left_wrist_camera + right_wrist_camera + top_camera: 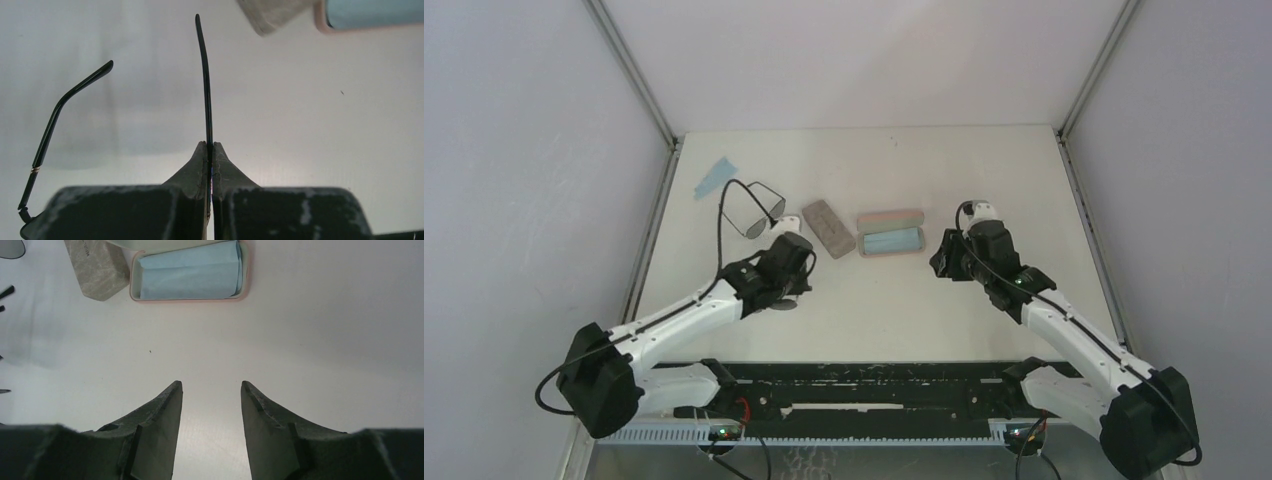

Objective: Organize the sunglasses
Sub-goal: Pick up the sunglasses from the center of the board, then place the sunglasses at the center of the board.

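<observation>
The white counter (pixel 874 310) is carrying everything, and an open pink case (pixel 891 216) is sitting near its middle. The left arm (pixel 684 312) is stretching diagonally from its base toward that case, with its wrist stopping to the case's left. The right arm (pixel 1064 325) is leaning in from the other side, elbow low, with its wrist just right of the case.

The left fingers (pixel 210 146) are pressing fully together and pinching one thin black temple of the pinched sunglasses (pixel 204 80). That temple is standing on edge and pointing toward the back of the counter. The pair's second temple, with a small gold band near its hinge, is bending away on the side farther from the case. Its lens shape cannot be told.

The right fingers (pixel 211 385) are spreading partway apart and gripping nothing. Their dark, wedge-shaped tips are aiming at the pink case, with bare counter showing between them.

A closed oblong grey case (pixel 828 228) with a mottled surface is lying just left of the pink case. A folded blue cloth (pixel 892 243) is filling the pink case's tray. The squarish sunglasses (pixel 757 212), with a thin black wire frame and dark lenses, are lying farther left of the pink case, beyond the grey one. A loose blue cloth (pixel 715 177) is lying farther left again.
</observation>
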`<state>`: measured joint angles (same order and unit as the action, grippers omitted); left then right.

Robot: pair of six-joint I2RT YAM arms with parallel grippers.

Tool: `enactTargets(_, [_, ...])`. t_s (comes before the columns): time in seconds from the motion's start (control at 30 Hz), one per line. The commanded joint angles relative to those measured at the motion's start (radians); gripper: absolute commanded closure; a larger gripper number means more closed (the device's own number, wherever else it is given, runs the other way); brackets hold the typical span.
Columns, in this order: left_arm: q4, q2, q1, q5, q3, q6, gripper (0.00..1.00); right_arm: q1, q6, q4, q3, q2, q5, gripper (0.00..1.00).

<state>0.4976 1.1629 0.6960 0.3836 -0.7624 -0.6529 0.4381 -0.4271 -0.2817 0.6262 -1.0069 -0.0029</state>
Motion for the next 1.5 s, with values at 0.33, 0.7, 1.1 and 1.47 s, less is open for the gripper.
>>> enactTargets(0.33, [-0.137, 0.266, 0.404, -0.123, -0.207, 0.376, 1.0, -0.027, 0.005, -0.109, -0.015, 0.201, 0.076, 0.53])
enactTargets(0.7, [-0.218, 0.366, 0.488, -0.388, -0.257, 0.727, 1.0, -0.133, -0.031, -0.175, -0.036, 0.352, 0.048, 0.53])
enactTargets(1.1, [-0.26, 0.513, 0.534, -0.485, -0.343, 0.892, 0.96, -0.19, -0.028, -0.171, -0.044, 0.341, -0.027, 0.52])
enactTargets(1.47, [-0.285, 0.55, 0.535, -0.397, -0.304, 0.882, 0.77, -0.197, -0.005, -0.151, -0.048, 0.292, -0.092, 0.52])
